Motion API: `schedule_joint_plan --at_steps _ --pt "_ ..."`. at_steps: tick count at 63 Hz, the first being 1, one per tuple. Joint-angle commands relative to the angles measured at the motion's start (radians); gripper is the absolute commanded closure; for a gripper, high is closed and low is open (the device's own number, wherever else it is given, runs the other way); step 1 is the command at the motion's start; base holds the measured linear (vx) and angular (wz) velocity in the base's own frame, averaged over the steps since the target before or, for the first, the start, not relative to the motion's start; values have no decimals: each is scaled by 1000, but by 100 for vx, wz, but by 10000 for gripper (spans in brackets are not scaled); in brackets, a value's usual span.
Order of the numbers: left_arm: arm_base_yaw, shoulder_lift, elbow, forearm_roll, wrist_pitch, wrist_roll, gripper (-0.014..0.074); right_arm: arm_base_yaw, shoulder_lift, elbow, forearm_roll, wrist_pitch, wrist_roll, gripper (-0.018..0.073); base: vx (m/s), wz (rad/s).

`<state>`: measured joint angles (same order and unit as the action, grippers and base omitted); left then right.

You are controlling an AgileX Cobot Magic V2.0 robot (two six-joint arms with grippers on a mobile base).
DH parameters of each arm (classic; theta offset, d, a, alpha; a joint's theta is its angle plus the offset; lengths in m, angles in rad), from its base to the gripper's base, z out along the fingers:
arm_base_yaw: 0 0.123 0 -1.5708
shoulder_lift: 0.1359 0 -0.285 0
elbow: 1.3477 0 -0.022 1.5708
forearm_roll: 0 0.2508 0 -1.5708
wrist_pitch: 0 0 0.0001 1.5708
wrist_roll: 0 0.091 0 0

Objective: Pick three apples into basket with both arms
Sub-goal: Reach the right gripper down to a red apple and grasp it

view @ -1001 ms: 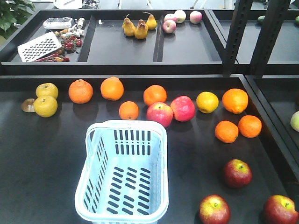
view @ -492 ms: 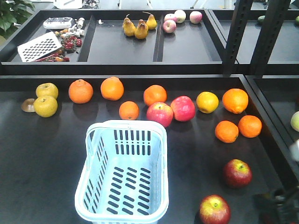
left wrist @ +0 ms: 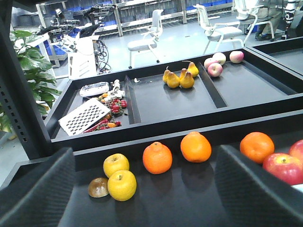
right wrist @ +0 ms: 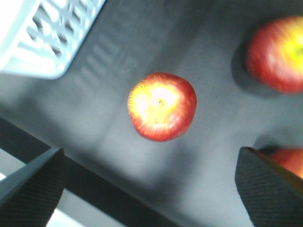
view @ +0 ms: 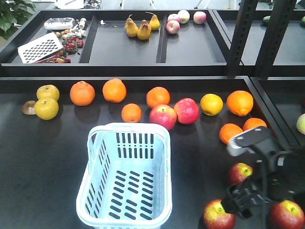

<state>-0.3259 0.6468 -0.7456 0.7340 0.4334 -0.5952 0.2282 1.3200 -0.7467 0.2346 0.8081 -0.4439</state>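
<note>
R gripper (right wrist: 151,189) jaws wide, nothing held | just swung in over front apple (right wrist: 162,106), only partly in view moments ago | basket (view: 93,162) empty | 1st pick starting | L gripper (left wrist: 149,189) spread, idle

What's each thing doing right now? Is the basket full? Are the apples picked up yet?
Basket: upright, empty.
Front-left apple: loose on the table.
Back apple: loose on the table.
Front-right apple: loose on the table.
Right end effector: open, empty, over the front-left apple.
Left end effector: open, empty.
</note>
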Motion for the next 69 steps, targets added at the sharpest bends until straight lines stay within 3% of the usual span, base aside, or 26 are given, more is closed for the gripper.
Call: schedule_joint_plan --at_steps 1,10,44,69 --pt "2 -2 -24 20 -49 -12 24 68 48 -60 -143 -26 103 -127 0 0" --pt "2 -2 -24 20 -49 -12 24 134 141 -71 -245 -51 206 -127 0 0" --pt "2 -2 -24 20 -49 -12 24 164 385 -77 -204 -219 205 -113 0 0" --pt "2 -2 -24 20 -49 -12 24 164 490 -77 -203 -238 208 -70 0 0"
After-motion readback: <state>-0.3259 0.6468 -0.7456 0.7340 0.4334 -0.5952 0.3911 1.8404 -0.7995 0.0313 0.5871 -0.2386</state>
